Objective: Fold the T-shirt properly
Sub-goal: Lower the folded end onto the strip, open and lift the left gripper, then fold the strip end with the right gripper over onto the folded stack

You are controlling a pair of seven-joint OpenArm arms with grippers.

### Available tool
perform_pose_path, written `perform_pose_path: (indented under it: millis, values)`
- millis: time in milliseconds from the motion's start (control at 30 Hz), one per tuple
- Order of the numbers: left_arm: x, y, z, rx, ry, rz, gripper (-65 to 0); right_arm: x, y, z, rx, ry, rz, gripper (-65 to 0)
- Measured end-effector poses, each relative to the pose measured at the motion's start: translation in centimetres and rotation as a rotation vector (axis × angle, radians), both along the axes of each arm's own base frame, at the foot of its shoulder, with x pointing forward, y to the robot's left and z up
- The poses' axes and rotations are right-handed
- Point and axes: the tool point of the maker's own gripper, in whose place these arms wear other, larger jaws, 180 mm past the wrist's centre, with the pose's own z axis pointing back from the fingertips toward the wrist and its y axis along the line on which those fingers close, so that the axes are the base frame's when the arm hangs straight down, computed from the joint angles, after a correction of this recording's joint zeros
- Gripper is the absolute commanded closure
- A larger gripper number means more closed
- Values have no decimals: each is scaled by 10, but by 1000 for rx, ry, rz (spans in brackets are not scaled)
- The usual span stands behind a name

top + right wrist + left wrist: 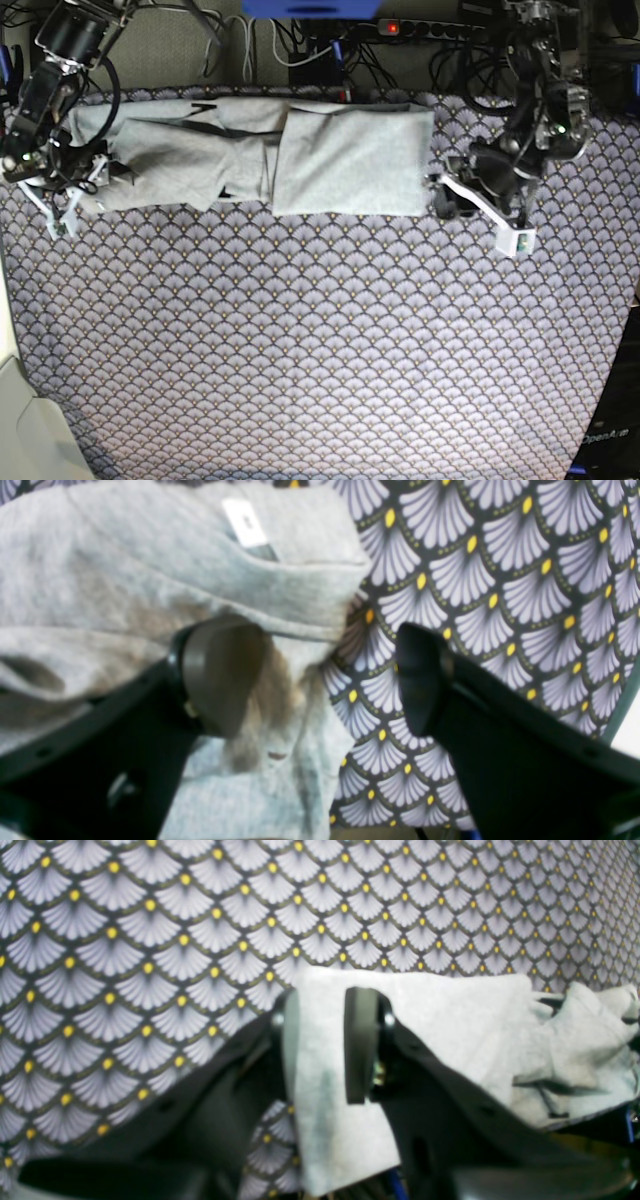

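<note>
Seen from the base camera, the T-shirt lies stretched along the far edge of the scallop-patterned cloth, its right-hand part folded into a neat flat panel and its other end rumpled; this view alone shows that whole shape. Only the left wrist camera shows the left gripper part open and empty above the grey fabric, the cloth lying flat below and seen between its dark pads, with black lettering strokes on the crumpled part beyond. From the base view that gripper sits at the folded panel's edge, its opening too small to read. The right wrist camera shows the right gripper released, jaws spread wide over the shirt's rumpled end: one finger lies against the grey fabric, the other over bare patterned cloth. A white label shows on the shirt there. Beyond the shirt, cables and a power strip with a red light run along the back.
</note>
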Motion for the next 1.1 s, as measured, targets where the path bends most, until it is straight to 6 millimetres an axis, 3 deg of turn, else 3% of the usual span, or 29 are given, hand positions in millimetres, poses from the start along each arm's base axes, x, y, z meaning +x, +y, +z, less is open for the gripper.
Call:
perform_pose_path:
  millis: [367,567,767,933,1100]
  values:
    - [5,63,23,52,-64,171,-167,-9,-15,1,94,-72,-212,-473]
    - [5,77,27,57,-74,213,-180,-10,-14,0,102,-76,-221,-473]
    - [5,77,26,54,-71,214,-180,-10,-4,-4,120,-78,-226,-467]
    - [4,83,28,58,-76,233,-180,-9,-2,-5,123,-82,-229,-406]
    - [4,88,29,61,-78,246,-180,-8,1,-5,129,-82,-224,-288]
